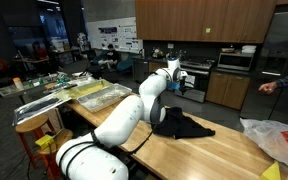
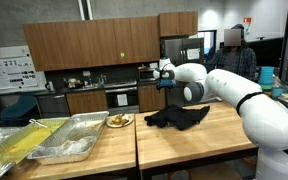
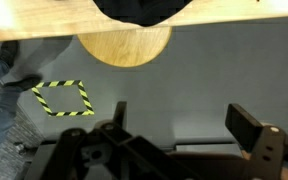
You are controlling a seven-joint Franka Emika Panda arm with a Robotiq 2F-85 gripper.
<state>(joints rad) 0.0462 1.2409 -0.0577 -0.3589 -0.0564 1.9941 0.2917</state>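
Left of the gripper (image 2: pixel 165 78) sit crumpled shiny metal foil trays (image 2: pixel 72 139) on the pale wooden butcher-block table (image 2: pixel 184 148); the gripper hangs raised beyond the table's far edge, fingers apart and apparently empty, though the wrist view is dim. Below and right of it lies a crumpled black cloth (image 2: pixel 178 117), untouched, with dark wooden kitchen cabinets (image 2: pixel 94 42) behind and a grey floor below.

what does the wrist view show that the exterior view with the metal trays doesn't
Only the wrist view shows a yellow-and-black taped diamond on the grey floor and a round wooden disc below the table edge. Only the exterior view shows the metal trays, a plate of food, the kitchen cabinets and the robot arm. Both show the dark cloth on the wooden table, and the end effector, raised clear of the cloth; it is open.
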